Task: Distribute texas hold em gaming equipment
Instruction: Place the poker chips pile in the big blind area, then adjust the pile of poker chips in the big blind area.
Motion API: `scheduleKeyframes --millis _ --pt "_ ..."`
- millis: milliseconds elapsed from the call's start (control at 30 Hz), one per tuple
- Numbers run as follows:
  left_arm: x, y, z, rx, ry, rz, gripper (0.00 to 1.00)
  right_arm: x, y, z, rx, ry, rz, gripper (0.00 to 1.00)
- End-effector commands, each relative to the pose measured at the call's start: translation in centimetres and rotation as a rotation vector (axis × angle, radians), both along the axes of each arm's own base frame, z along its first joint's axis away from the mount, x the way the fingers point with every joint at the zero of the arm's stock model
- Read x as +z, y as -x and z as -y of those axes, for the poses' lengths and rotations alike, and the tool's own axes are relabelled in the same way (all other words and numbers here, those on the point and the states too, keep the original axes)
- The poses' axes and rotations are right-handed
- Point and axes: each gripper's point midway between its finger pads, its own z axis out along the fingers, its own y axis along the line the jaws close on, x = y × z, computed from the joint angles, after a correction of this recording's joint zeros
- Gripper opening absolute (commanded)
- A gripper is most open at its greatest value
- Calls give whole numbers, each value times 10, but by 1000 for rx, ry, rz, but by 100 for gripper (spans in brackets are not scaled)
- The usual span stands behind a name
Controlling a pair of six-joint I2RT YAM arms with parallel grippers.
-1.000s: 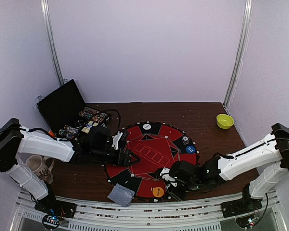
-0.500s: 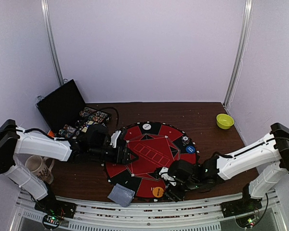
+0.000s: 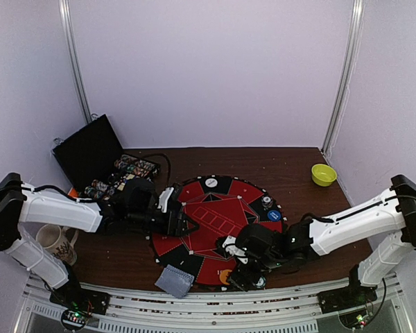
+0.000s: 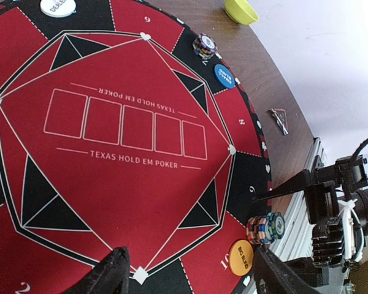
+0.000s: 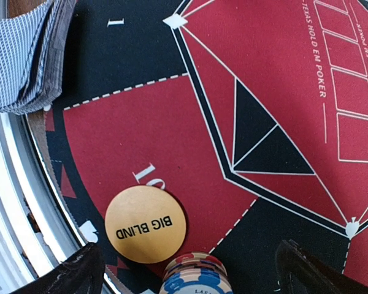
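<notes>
One pile of grey-blue-backed cards [image 5: 21,55] lies at the near rim of the round poker mat [image 4: 141,196]. One orange disc [image 5: 145,224], marked BIG BLIND, lies flat on the mat's near red segment. Three short chip stacks in all: one near stack [image 5: 196,275] stands upright just beside the orange disc, between the wide-spread fingers of the right gripper [image 5: 189,248] and touching neither, so the gripper holds nothing. One left gripper [image 4: 190,260], jaws also wide and empty, hovers over the mat's left side, well apart from every disc and stack. One blue disc [image 4: 224,75] and the far stack [image 4: 204,45] sit near each other on the right rim. One white disc [image 4: 56,6] lies at the far rim. One open black case [image 3: 90,152] holds rows of chips. One yellow bowl [image 4: 241,10] stands far right.
</notes>
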Motion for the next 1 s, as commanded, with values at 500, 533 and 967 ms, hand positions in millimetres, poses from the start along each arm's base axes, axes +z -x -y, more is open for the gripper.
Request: scheduleKeyframes --millis 500,533,967 --pt "7 3 19 -21 -236 121 68 56 -19 135 -724 88 -88 90" --pt "0 8 22 -35 -281 120 67 53 -15 143 -750 95 -96 88" --pt "-64 77 100 -310 -527 127 57 -4 9 112 -737 -1 -321 84"
